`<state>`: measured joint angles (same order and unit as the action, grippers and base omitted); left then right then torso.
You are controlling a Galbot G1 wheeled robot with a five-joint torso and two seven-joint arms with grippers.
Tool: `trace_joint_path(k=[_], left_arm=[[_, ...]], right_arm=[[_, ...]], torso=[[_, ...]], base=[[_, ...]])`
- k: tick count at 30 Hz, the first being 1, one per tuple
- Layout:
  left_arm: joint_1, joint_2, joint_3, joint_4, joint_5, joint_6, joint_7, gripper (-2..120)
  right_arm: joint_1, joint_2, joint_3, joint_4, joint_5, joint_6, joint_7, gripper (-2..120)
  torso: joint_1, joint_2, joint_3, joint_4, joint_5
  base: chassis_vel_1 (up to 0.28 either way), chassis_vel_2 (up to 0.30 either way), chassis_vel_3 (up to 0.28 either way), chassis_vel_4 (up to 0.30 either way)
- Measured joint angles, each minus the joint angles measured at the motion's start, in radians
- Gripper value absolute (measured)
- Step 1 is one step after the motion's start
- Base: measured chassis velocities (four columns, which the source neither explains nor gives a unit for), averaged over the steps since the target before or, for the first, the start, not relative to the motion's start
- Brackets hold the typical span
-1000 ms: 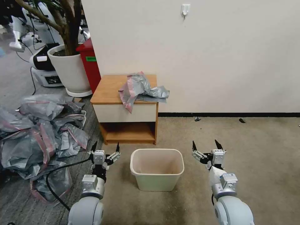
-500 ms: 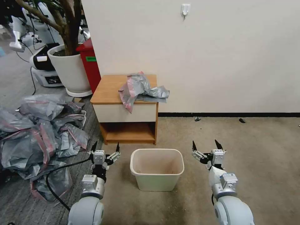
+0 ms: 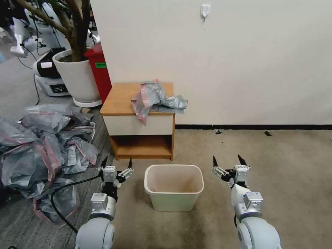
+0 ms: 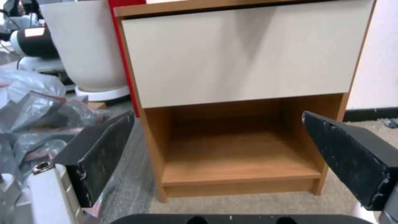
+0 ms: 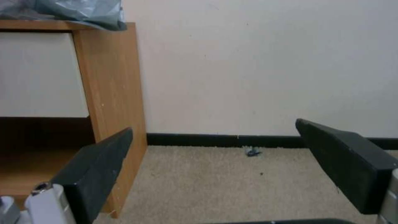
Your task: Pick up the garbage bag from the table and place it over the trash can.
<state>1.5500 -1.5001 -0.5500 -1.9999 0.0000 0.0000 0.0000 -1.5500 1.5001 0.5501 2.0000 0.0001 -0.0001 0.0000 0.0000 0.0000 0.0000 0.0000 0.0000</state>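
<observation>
**Bag on the table, both grippers empty and low**

From the head view, you have the bag [image 3: 155, 97] crumpled on the right half of the table [image 3: 119, 100], one flap with the pink band drooping over the front edge onto the drawer face, another fold poking past the right side. The can [image 3: 174, 186] stands on the carpet just in front of the table, mouth up and nothing in it. Your left gripper [image 3: 116, 163] hangs just left of the can, your right gripper [image 3: 227, 162] to its right, both spread wide with nothing between the fingers. Don't confuse your target with the heap of bags [image 3: 41, 145] on the floor to the left.

The left wrist view looks straight at the drawer front and open shelf of the table [image 4: 244, 56], well below the top; the two dark fingers [image 4: 104, 149] stand far apart.

The right wrist view catches the table's right side panel and a corner of the bag [image 5: 79, 12] overhanging the top, fingers [image 5: 344, 161] likewise wide.

Expect the bag to be very light, limp and slick: it will crumple, not resist, and thin film can slip from a shallow pinch. The raised central bunch or the banded rim looks like your surest hold; the rim also helps you later to spread it over the can.
</observation>
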Motion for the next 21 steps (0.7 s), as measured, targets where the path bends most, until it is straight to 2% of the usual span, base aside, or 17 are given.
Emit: trace_joint_path(k=[13, 15, 16, 20, 21], left_arm=[[0.015, -0.004, 0.001, -0.028, -0.003, 0.019, -0.001, 100], [0.046, -0.013, 0.008, -0.086, -0.013, 0.056, -0.004, 100], [0.046, -0.013, 0.008, -0.086, -0.013, 0.056, -0.004, 100], [0.134, -0.039, 0.025, -0.247, -0.043, 0.161, -0.013, 100], [0.134, -0.039, 0.025, -0.247, -0.043, 0.161, -0.013, 100]], right_arm=[[-0.007, 0.002, 0.007, 0.025, 0.008, -0.026, 0.0, 100], [-0.022, 0.006, 0.023, 0.08, 0.026, -0.078, 0.0, 100], [-0.022, 0.006, 0.023, 0.08, 0.026, -0.078, 0.0, 100], [-0.067, 0.022, 0.069, 0.24, 0.083, -0.233, 0.0, 100], [-0.067, 0.022, 0.069, 0.24, 0.083, -0.233, 0.0, 100]], torso=[[0.0, 0.0, 0.0, 0.0, 0.0], [0.0, 0.0, 0.0, 0.0, 0.0001], [0.0, 0.0, 0.0, 0.0, 0.0001], [0.0, 0.0, 0.0, 0.0, 0.0001], [0.0, 0.0, 0.0, 0.0, 0.0001]], base=[[0.0, 0.0, 0.0, 0.0], [0.0, 0.0, 0.0, 0.0], [0.0, 0.0, 0.0, 0.0], [0.0, 0.0, 0.0, 0.0], [0.0, 0.0, 0.0, 0.0]])
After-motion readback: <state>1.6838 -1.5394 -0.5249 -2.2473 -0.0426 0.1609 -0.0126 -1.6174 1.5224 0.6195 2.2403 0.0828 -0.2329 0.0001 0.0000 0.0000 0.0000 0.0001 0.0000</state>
